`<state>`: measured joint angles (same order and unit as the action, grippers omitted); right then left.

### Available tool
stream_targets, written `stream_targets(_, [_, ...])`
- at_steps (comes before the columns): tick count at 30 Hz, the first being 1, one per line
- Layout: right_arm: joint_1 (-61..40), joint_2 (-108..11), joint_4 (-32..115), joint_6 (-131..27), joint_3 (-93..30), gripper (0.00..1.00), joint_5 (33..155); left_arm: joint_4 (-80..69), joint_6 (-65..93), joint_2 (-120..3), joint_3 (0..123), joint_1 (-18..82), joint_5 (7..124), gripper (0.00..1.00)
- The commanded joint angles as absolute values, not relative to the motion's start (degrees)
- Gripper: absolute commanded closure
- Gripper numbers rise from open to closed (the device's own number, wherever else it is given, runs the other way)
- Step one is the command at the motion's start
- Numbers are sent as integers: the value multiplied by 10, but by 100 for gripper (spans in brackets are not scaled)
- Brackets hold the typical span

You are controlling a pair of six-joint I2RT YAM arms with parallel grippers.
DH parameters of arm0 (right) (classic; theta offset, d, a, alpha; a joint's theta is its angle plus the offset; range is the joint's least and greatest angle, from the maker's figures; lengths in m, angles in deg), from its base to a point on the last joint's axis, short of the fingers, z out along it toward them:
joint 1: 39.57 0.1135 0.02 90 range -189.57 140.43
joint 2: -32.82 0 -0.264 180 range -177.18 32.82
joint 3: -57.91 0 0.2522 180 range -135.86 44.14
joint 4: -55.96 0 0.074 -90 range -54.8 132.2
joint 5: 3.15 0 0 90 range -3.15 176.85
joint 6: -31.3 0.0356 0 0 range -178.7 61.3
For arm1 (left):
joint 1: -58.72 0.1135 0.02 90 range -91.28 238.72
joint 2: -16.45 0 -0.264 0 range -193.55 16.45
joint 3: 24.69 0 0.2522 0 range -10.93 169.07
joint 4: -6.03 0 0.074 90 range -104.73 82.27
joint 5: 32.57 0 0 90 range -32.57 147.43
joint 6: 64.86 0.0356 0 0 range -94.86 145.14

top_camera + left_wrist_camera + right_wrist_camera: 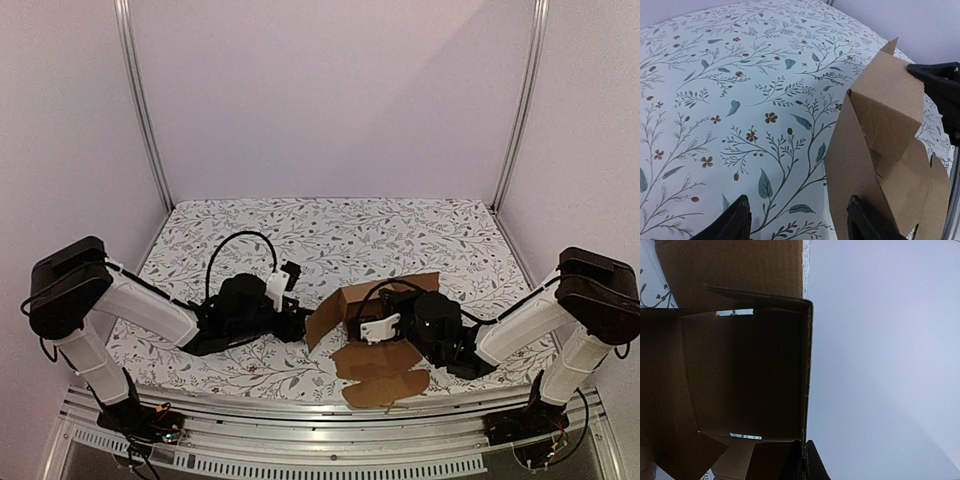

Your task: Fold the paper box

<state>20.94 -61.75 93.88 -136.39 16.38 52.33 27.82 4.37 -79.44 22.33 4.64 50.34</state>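
Observation:
The paper box (378, 325) is a brown cardboard sheet, partly folded, with walls standing and flaps spread flat toward the front edge. In the right wrist view I look into the box's dark inside (740, 375). My right gripper (804, 462) is shut on the edge of one upright wall. It reaches in from the right in the top view (362, 320). My left gripper (300, 324) lies low at the box's left side. Its jaws are open (800, 222). A slanting box panel (885, 130) stands in front of the right finger (865, 222), and nothing is gripped.
A white cloth with a leaf-and-flower print (330, 240) covers the table. Pale walls and metal posts (145, 110) close in the back and sides. The right arm's black gripper body (940, 85) shows behind the box in the left wrist view.

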Motion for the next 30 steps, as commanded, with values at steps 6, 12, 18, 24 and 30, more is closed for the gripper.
stream_targets(6, [245, -653, 1081, -1407, 204, 100, 480, 296, 92, -836, 256, -19, 618, 32])
stream_targets(12, [254, -608, 1023, -1391, 216, 100, 472, 313, 100, -841, 261, -52, 598, 30])
stream_targets(18, [257, -557, 939, -1342, 207, 100, 471, 342, 108, -886, 292, -63, 576, 28])
stream_targets(24, [264, -542, 892, -1314, 212, 100, 471, 415, 118, -937, 305, -68, 516, 27])
stream_targets(30, [267, -553, 870, -1304, 211, 100, 462, 446, 131, -966, 319, -73, 464, 26])
